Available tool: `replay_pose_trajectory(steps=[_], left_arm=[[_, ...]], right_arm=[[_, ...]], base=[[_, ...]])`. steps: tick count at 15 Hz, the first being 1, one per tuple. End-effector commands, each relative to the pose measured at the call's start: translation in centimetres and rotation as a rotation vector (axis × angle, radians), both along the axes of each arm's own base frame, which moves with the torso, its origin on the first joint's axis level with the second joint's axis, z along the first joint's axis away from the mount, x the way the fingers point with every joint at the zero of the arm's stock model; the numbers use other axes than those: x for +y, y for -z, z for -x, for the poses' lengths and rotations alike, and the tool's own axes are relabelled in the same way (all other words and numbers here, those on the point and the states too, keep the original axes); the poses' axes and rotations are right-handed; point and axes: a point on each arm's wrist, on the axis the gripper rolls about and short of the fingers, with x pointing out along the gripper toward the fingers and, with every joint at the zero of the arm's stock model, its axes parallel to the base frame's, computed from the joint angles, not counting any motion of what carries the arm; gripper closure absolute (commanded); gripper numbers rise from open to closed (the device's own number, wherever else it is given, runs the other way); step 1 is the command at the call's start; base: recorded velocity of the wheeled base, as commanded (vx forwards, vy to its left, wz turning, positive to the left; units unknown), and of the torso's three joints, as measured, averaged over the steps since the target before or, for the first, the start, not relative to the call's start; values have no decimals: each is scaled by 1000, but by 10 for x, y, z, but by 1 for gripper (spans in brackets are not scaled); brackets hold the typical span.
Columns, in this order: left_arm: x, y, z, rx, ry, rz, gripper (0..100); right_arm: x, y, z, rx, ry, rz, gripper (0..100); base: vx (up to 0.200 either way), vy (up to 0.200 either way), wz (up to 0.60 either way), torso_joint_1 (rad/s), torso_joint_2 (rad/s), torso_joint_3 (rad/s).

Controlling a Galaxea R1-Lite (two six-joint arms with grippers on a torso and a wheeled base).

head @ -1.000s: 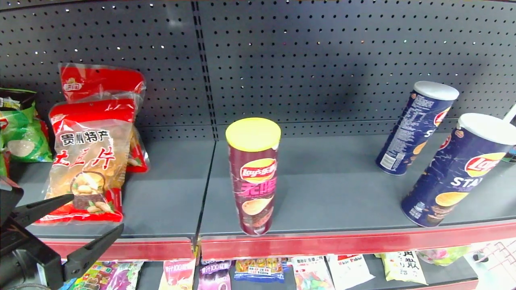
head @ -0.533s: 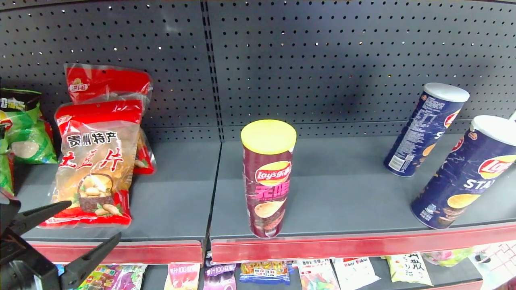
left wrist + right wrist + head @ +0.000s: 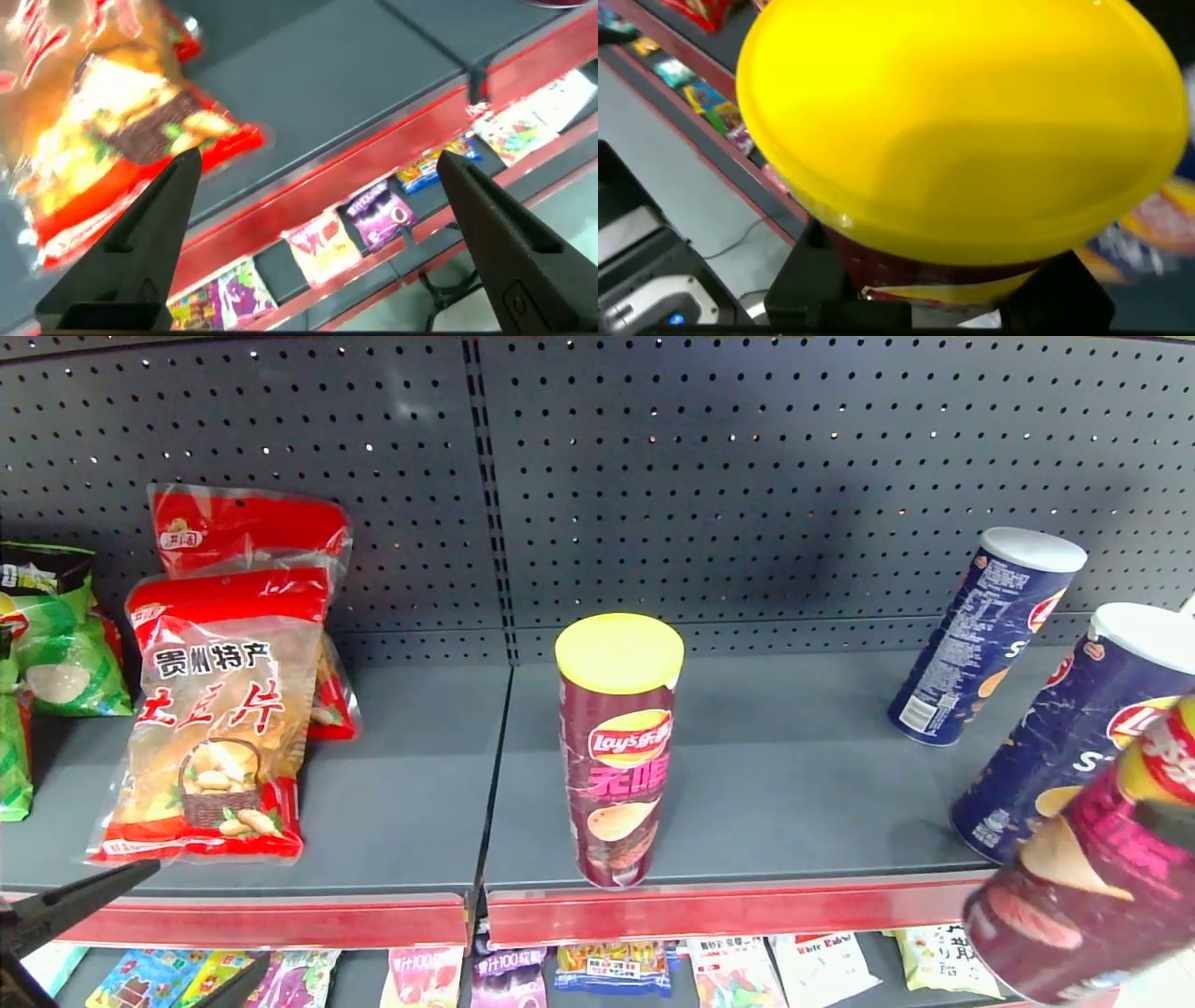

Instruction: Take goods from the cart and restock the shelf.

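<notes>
right gripper [image 3: 943, 285] clamped on tilted maroon cardboard chip can with yellow lid [image 3: 1092, 887], left gripper [image 3: 210, 913] spread wide, empty, red shelf edge [image 3: 280, 919] just ahead

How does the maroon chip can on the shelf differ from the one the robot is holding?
The shelf can stands upright near the front edge of the shelf; the held can is tilted, in the air in front of that edge. The shelf can stands free; the held can is gripped in the right arm's jaws. Both are maroon with yellow lids.
</notes>
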Motion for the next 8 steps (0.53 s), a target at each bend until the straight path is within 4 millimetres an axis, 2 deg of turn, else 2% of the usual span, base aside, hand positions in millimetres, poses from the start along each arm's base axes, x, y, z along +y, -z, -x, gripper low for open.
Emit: replay_pose_trajectory(steps=[1,4,5,6,8], left_arm=[[0,-2,0,-3,4,11,0],[-2,-10,-1,-16,42,33,0],[-2,-9,-1,-12,43,33,0],[-2,-9,-1,-3,51,31,0],[-4,-11,-2,-4,72,32,0]], right_arm=[[38,-8,-60,61,-78,2,100],[61,0,-104,26,-118,-19,100],[65,1,-112,19,-120,-23,100],[75,0,-130,6,-124,-29,100],[84,-6,-149,-7,-125,-30,100]], base=[[0,0,0,0,0,0],[0,0,0,0,0,0],[0,0,0,0,0,0],[0,0,0,0,0,0],[0,0,0,0,0,0]])
